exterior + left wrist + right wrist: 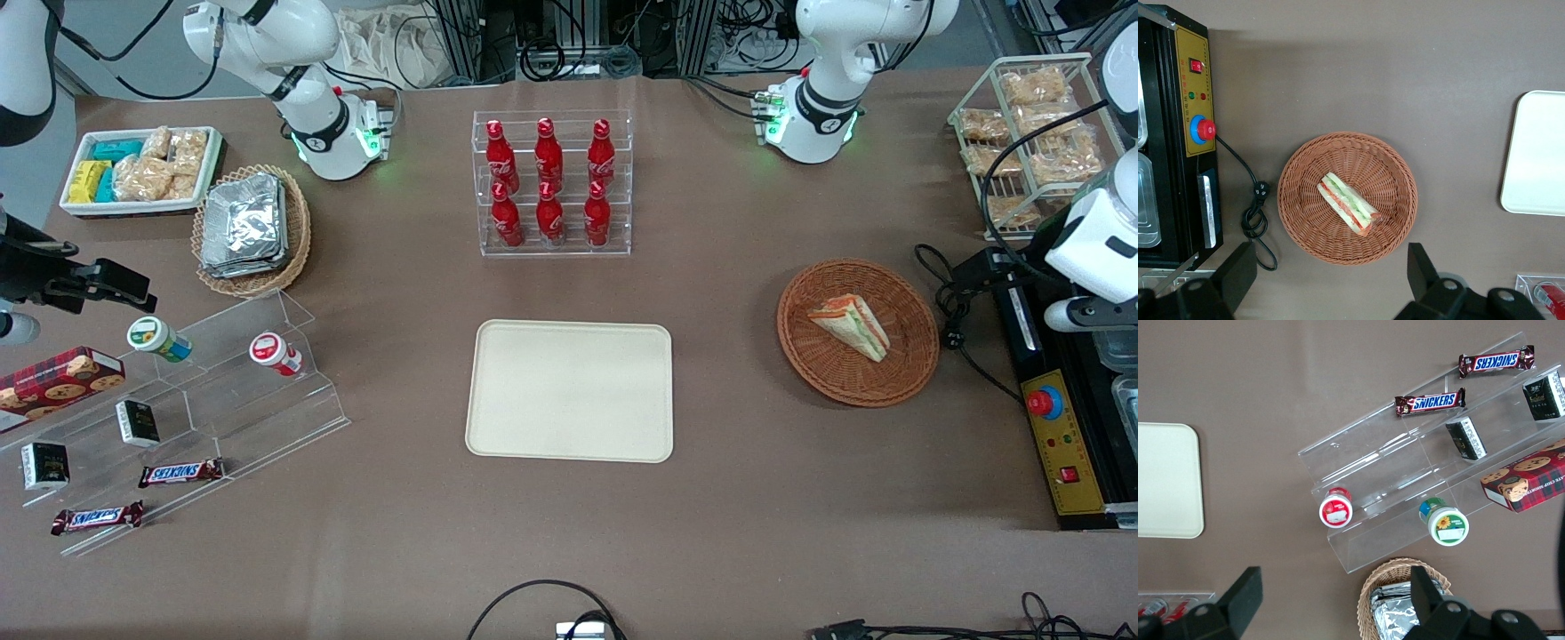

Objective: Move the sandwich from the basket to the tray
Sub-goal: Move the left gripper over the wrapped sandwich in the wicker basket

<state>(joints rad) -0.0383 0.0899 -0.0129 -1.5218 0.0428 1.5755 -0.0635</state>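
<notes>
A brown cloth covers the whole table [765, 498], flat and unwrinkled, with dark cabling and frame legs crowding the floor at the robots' side of the room. The cream tray [569, 391] lies in the middle, square to the table, with bare cloth on every side of it. Farther from the front camera than the tray stands a clear rack of red bottles [551, 182]. Toward the working arm's end sits the reddish-brown basket [907, 356], well apart from the tray, and the sandwich [851, 325] lies in it on its side, a pale wedge with orange and green layers showing along its edge.

The gripper [1328, 283] hangs high above the basket, its two dark fingers [1421, 270] spread wide, with nothing between them; the sandwich [1348, 203] shows in the gap far below. Just beside the basket a black cable [956, 320] curls across the cloth to a black control box [1062, 444] with a red button, set along the table's edge. A wire shelf of bagged snacks [1031, 133] stands near that corner. The stretch of cloth between basket and tray holds nothing.
</notes>
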